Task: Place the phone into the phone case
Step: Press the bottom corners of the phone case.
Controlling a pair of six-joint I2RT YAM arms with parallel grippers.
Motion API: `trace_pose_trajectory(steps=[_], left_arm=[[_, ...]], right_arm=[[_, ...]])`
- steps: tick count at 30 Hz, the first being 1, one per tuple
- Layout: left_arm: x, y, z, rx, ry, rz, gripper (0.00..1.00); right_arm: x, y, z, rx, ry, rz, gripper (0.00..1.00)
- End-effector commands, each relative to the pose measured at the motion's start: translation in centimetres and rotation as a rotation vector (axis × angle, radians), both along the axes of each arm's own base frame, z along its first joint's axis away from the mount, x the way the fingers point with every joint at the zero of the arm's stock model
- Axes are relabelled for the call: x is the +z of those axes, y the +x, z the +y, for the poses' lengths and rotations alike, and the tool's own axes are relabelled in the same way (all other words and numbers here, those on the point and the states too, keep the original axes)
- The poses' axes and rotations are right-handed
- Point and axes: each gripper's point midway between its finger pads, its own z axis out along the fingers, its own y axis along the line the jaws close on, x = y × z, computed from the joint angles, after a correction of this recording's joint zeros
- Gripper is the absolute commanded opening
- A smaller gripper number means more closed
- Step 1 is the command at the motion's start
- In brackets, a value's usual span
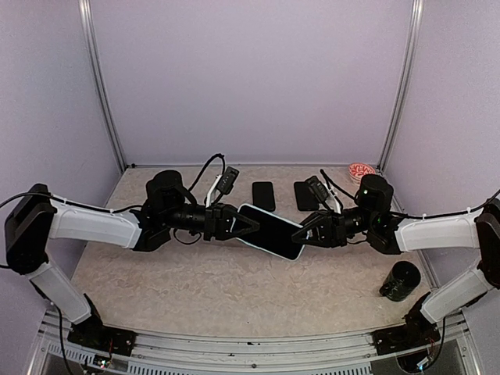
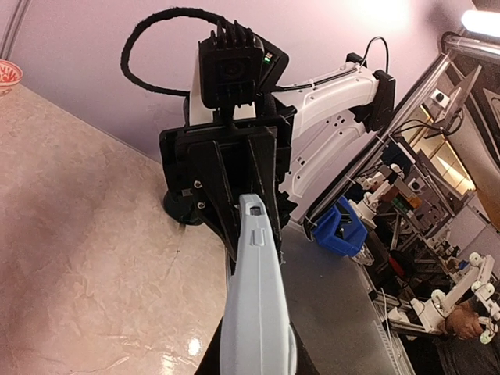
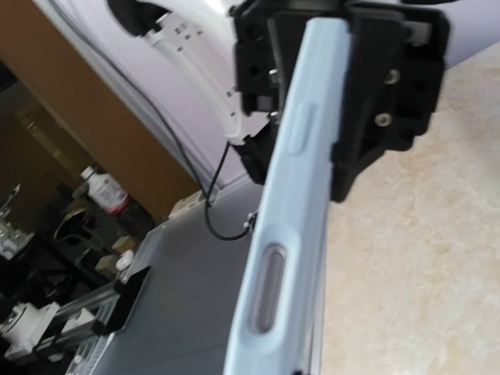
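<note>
1. A pale blue phone case (image 2: 254, 297) rises edge-on from the bottom edge.
2. Its far end sits between the black right claw's (image 2: 250, 191) fingers.
3. Marbled beige worktop (image 2: 86, 258) lies left.

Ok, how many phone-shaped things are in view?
3: a light blue case between the left tool and right tool; two black slabs lying behind, one left, one right.

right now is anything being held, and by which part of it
The cased phone, held between both arms: the left gripper clamps its left short end, and the right gripper is on its right short end.
</note>
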Motion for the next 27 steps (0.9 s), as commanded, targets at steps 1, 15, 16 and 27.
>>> trace_pose_trajectory(steps=[1, 15, 16, 27], left_arm=[[-0.1, 1.8, 0.9, 0.096, 0.006, -0.003, 0.00], [-0.5, 4.0, 1.6, 0.246, 0.049, 0.006, 0.00], [-0.6, 4.2, 1.6, 0.255, 0.051, 0.007, 0.00], [-1.1, 4.6, 1.8, 0.269, 0.058, 0.023, 0.00]], right_arm=[[2.0, -2.3, -0.7, 0.112, 0.067, -0.095, 0.14], [-0.1, 1.2, 0.4, -0.072, -0.057, -0.075, 0.00], [-0.5, 1.6, 0.5, -0.098, -0.076, -0.072, 0.00], [-0.5, 1.9, 0.3, -0.130, -0.088, -0.084, 0.37]])
